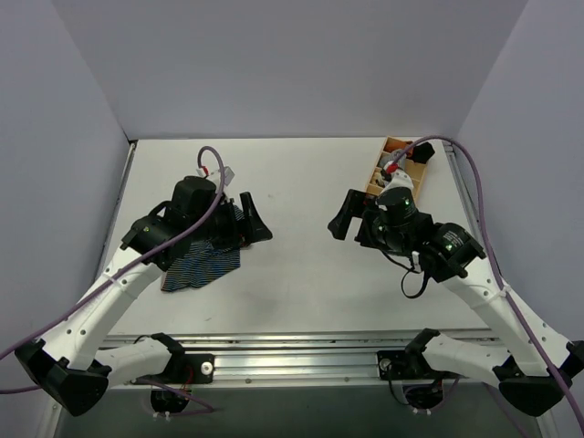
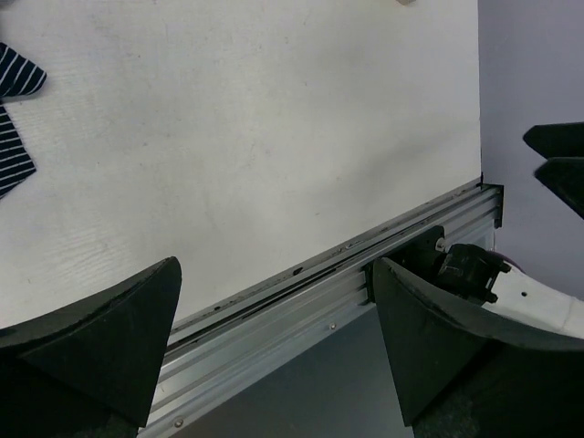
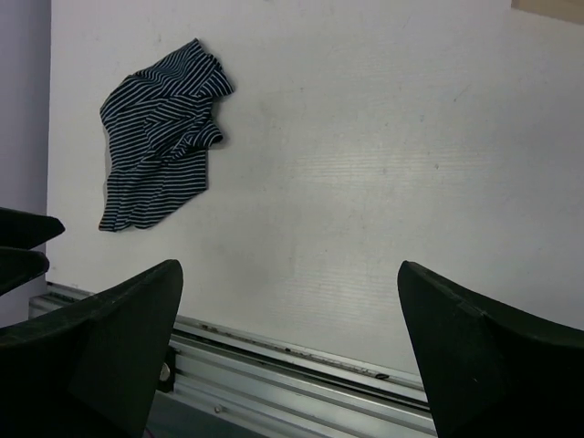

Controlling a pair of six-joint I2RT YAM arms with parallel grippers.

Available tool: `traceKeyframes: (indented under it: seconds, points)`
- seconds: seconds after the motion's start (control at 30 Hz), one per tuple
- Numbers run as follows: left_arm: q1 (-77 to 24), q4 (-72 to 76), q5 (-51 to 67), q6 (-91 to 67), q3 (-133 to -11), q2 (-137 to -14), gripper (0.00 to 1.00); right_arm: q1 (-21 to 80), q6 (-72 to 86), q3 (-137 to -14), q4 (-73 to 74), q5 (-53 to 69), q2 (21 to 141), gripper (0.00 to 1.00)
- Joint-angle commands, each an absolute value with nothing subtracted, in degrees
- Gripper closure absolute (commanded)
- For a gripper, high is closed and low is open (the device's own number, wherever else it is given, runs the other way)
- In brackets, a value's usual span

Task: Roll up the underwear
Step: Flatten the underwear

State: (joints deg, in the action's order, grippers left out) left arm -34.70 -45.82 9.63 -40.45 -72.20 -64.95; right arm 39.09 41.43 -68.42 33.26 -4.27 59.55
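- Nearest, at 6 o'clock of the top view, an aluminium rail [image 1: 292, 351] runs along the near edge of the white table [image 1: 301, 283].
- The underwear [image 1: 203, 266] lies on the table at about 8 o'clock from the table's middle. It is a dark cloth with fine light stripes, crumpled and not rolled. The left arm covers its far part in the top view.
- In the right wrist view the underwear [image 3: 160, 137] is seen whole at 10 o'clock, flat on the table and free of both grippers.
- The left gripper [image 1: 255, 219] is just beside the cloth, at its 2 o'clock. Its jaws are spread wide and they grasp nothing; only bare table, the rail and the floor beyond show between them in its wrist view [image 2: 276, 266], with the cloth's edge [image 2: 14, 119] at 9 o'clock.
- The right gripper [image 1: 341, 215] is at 3 o'clock from the left one, well apart from the underwear. Its jaws are also spread wide and released, with nothing between them [image 3: 289, 266].
- Farthest, at 1 o'clock, a wooden box [image 1: 394, 148] stands at the table's far right; what it contains I cannot tell.
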Motion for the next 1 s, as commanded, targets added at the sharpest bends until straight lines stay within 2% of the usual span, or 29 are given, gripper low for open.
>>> traceKeyframes:
  seconds: [0.0,0.17,0.3,0.5,0.53,0.6,0.7,0.8,0.83,0.97]
  points:
    - [-32.26,-43.42,11.68,-42.37,-73.20,-63.63,0.06,39.38,39.29,-73.82,36.56,-8.61,60.38,0.00]
    - [-29.53,-50.00,10.38,-39.21,-81.29,-66.44,0.06,39.38,37.88,-76.28,37.70,-9.23,62.05,0.00]
    - [-26.38,-55.79,6.69,-39.64,-82.80,-67.50,0.06,39.29,37.53,-76.82,38.32,-10.02,61.87,0.00]
    - [-9.78,-61.87,8.70,-39.99,-73.14,-68.38,0.01,39.29,31.03,-73.84,34.90,-2.12,61.35,0.02]
    - [-7.84,-62.14,8.44,-39.82,-71.82,-68.38,0.06,39.29,30.50,-73.22,33.33,-1.50,61.61,0.02]
    - [-3.09,-61.97,6.86,-39.64,-67.97,-68.20,0.08,39.29,30.32,-72.69,32.26,-1.15,63.97,0.04]
    - [1.73,-59.25,8.78,-39.03,-62.78,-68.99,0.11,39.29,30.50,-74.17,31.47,-1.32,69.32,0.09]
    - [2.46,-56.88,7.65,-38.67,-59.34,-72.06,0.13,39.29,30.76,-76.37,30.06,-0.62,73.90,0.18]
    - [2.55,-56.17,7.56,-38.50,-57.24,-72.85,0.14,39.29,30.94,-76.81,28.84,1.30,74.79,0.25]
    - [2.55,-51.78,8.17,-39.46,-53.18,-77.68,0.21,39.38,31.73,-77.96,26.19,3.86,76.11,0.38]
